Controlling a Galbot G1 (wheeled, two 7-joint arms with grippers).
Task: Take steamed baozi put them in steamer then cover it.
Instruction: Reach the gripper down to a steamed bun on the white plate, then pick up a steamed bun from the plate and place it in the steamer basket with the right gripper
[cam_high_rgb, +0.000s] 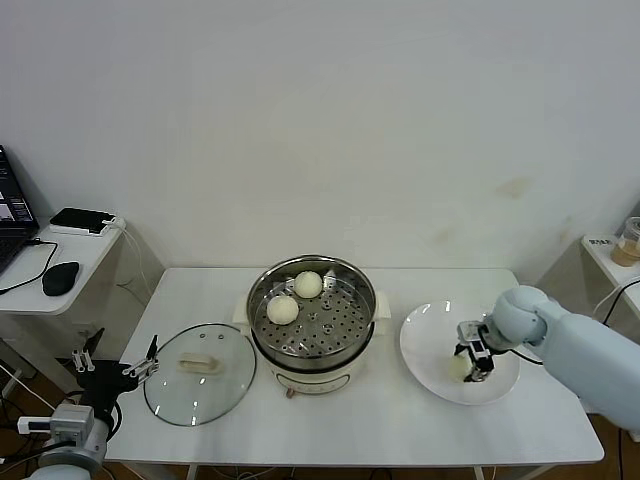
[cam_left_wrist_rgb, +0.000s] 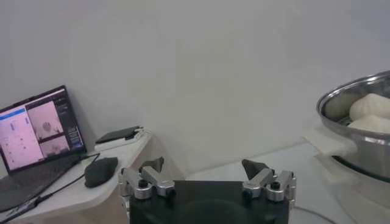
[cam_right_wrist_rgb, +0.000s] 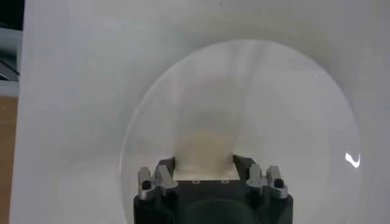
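Note:
The steel steamer (cam_high_rgb: 356, 338) on its cream pot base stands mid-table and holds two off-white baozi (cam_high_rgb: 308, 284) (cam_high_rgb: 282, 309). A third baozi (cam_right_wrist_rgb: 204, 146) lies on the white plate (cam_high_rgb: 430, 335) to the steamer's right. My right gripper (cam_high_rgb: 472, 362) is down on the plate, its two fingers closed against the sides of this bun; the wrist view shows the gripper (cam_right_wrist_rgb: 204, 163) clamping it. No fourth bun shows. The glass cover (cam_high_rgb: 200, 385) with its cream handle lies flat left of the steamer. My left gripper (cam_high_rgb: 140, 370) waits open at the cover's left edge.
A side table at the far left carries a laptop (cam_left_wrist_rgb: 36, 131), a black mouse (cam_high_rgb: 60, 277) and a small dark box (cam_high_rgb: 82, 220). A shelf with a jar (cam_high_rgb: 630, 242) stands at the far right. The steamer's rim (cam_left_wrist_rgb: 353, 103) shows in the left wrist view.

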